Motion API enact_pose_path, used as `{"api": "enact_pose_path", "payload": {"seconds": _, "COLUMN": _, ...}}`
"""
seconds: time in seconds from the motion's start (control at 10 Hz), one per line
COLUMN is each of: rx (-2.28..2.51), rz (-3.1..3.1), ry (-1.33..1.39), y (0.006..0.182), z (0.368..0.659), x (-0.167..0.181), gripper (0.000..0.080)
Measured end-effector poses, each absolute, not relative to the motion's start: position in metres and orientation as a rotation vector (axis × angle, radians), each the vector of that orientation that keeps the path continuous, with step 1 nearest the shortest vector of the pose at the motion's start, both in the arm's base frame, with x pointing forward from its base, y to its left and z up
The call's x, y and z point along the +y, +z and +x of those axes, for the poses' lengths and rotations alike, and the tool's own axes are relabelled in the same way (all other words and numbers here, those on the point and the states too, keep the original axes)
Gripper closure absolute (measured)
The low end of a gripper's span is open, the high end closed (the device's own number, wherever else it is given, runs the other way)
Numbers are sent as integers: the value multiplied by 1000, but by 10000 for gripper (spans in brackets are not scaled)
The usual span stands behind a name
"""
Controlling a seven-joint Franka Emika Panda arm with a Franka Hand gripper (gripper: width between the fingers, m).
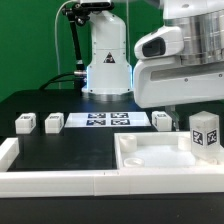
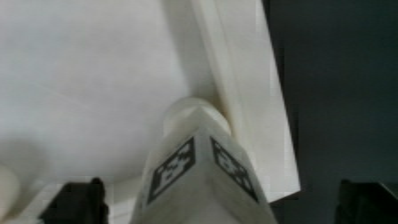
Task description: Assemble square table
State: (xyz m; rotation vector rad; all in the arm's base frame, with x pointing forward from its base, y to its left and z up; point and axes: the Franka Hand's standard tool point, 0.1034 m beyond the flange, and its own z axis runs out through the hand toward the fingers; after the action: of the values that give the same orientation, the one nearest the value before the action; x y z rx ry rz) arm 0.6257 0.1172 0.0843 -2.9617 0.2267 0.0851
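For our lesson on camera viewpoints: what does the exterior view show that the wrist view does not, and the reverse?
Only the exterior view: the marker board, three loose leg blocks and the robot base. Only the wrist view: a close view down between the gripper's dark fingertips. Both: the gripper, the tabletop and the tagged leg at its rim.

Wrist view: of the gripper (image 2: pixel 222 198), only two dark fingertips (image 2: pixel 80 198) show, cropped by the frame edge. The leg block (image 2: pixel 196 165) between them is blurred. Its tags are unreadable, and its end nearest the gripper runs out of frame.

Exterior view: the gripper's fingers show below the arm housing. The tabletop (image 1: pixel 150 160) beneath the gripper is cropped by the frame. Tags on the loose leg blocks (image 1: pixel 53 123) are too small to read.
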Motion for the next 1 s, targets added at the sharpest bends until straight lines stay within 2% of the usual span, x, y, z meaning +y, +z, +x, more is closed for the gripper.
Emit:
{"api": "enact_pose_path", "payload": {"seconds": 0.6, "rx": -472, "rz": -2937, "ry": 28, "y": 83, "z": 626, "x": 116, "gripper": 150}}
{"api": "enact_pose_path", "payload": {"seconds": 1.0, "rx": -670, "rz": -2896, "ry": 9, "y": 82, "z": 625, "x": 115, "gripper": 150}}
